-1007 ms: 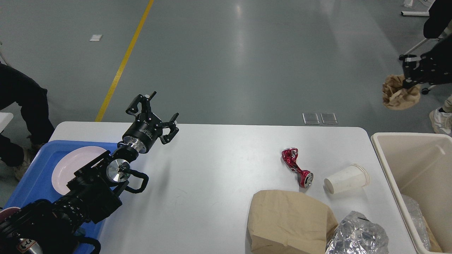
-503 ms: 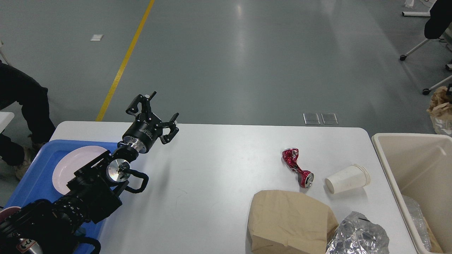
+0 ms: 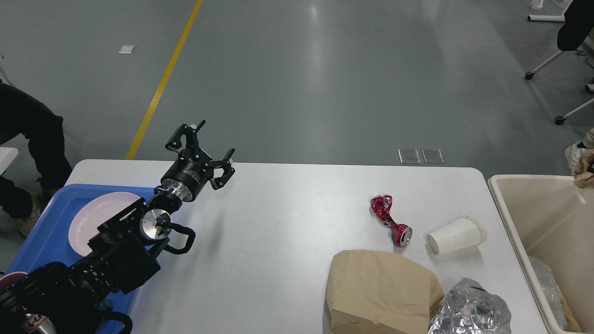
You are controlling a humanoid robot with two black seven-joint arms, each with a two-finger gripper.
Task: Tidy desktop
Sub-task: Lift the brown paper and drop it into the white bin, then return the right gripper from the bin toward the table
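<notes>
Left gripper [image 3: 207, 149], black, two-fingered, hung spread and empty above the far-left part of the large white matte desktop [image 3: 278, 222], fingers pointing away and up toward the far edge. Beneath its forearm sat a blue plastic tray [image 3: 41, 232] at the table's left end, a pale pink round plate [image 3: 90, 218] lying in it.

Right gripper not in view.

From the claw outward, the litter all lay rightward and nearer the robot, well apart from it across a bare stretch of table: a crushed red metal can [image 3: 390, 219], long axis running diagonally from far-left to near-right; just beside it a white paper cup [image 3: 455, 235] on its side, mouth toward the right; nearer still a crumpled brown paper bag [image 3: 380, 292] touching a wad of silver foil [image 3: 468, 313] at the near edge.

A beige plastic bin [image 3: 524, 232] stood off the right end, close to cup and foil.

Judgement: the right arm would be the nearer one for this cluster (if it returns); the left would need a long reach across. For the can, jaws should close across its narrow pinched waist, not along the diagonal.
</notes>
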